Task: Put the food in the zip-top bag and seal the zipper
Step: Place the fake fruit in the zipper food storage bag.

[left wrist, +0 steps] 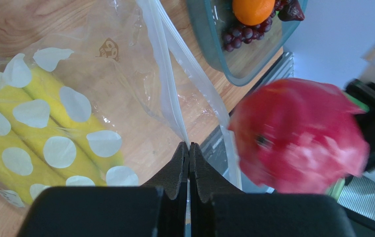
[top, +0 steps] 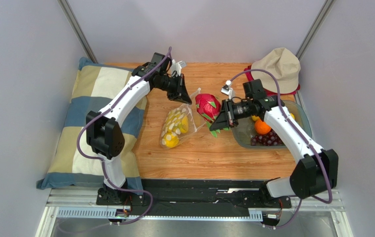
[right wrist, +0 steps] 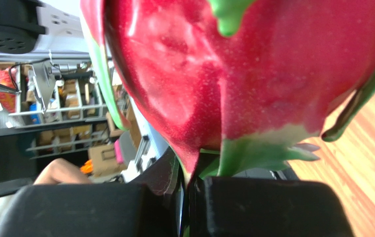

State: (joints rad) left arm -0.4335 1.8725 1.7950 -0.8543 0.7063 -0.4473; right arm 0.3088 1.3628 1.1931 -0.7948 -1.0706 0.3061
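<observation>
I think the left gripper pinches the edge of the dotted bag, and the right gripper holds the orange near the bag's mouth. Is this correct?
One detail is wrong. The right gripper holds the dragon fruit, not the orange, which lies in the grey tray. The top external view shows this. The left gripper does pinch the edge of the zip-top bag.

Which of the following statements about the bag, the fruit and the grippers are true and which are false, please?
1. The bananas lie inside the bag. True.
2. The left gripper hangs open above the tray. False: it is shut on the bag's mouth edge.
3. The right gripper holds the dragon fruit. True.
4. The orange is in the bag. False: it sits in the tray beside the grapes.
</observation>
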